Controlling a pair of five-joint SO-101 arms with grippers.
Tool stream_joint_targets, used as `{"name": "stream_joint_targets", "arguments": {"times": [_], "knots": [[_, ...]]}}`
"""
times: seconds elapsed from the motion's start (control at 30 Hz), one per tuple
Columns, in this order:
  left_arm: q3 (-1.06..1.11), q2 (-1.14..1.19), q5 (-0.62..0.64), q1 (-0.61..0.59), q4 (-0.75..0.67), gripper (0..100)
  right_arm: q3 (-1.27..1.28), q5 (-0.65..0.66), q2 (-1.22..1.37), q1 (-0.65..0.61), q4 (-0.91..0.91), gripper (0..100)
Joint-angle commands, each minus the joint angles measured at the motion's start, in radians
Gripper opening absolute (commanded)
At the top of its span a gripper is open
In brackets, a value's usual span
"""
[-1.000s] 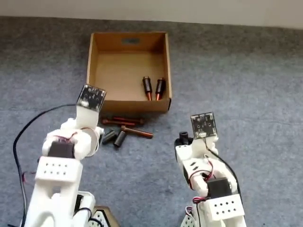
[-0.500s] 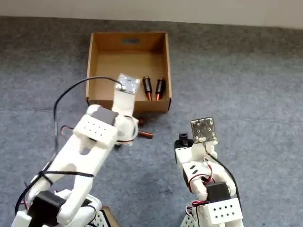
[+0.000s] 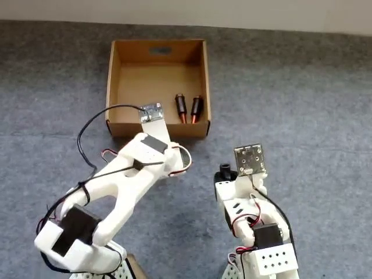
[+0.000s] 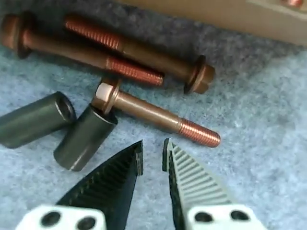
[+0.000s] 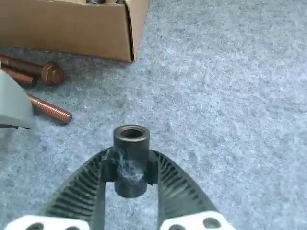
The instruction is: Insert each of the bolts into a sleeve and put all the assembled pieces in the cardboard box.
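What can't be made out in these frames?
High view: the left arm covers the loose bolts and sleeves.
Left wrist view: the box is cut off by the edge.
Right wrist view: the box's wall hides its inside.

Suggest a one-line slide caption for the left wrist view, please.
Left gripper, open, poised near three loose bolts and two dark sleeves on grey carpet beside the cardboard box.
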Motion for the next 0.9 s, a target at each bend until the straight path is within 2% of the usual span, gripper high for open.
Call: {"name": "stream_joint_targets", "arguments": {"times": [0.0, 0.17, 0.33, 0.47, 0.57, 0.7, 0.87], "knots": [[-0.042, -0.012, 0.009, 0.01, -0.012, 10, -0.007, -0.005, -0.012, 0.012, -0.019, 0.6], [-0.036, -0.068, 0.009, 0.016, -0.009, 10, -0.007, -0.005, -0.012, 0.012, -0.019, 0.6], [-0.035, -0.101, 0.011, 0.01, -0.011, 17, -0.007, -0.005, -0.012, 0.012, -0.019, 0.6], [-0.041, -0.099, 0.015, 0.01, -0.015, 17, -0.005, -0.005, -0.012, 0.012, -0.019, 0.6], [-0.035, -0.097, 0.097, 0.008, -0.06, 18, 0.01, -0.005, -0.013, 0.01, -0.019, 0.6], [-0.013, -0.051, 0.118, 0.007, -0.12, 18, 0.012, -0.005, -0.013, 0.01, -0.019, 0.6], [-0.039, 0.051, 0.118, -0.005, -0.117, 18, 0.012, -0.005, -0.013, 0.01, -0.019, 0.6]]}}
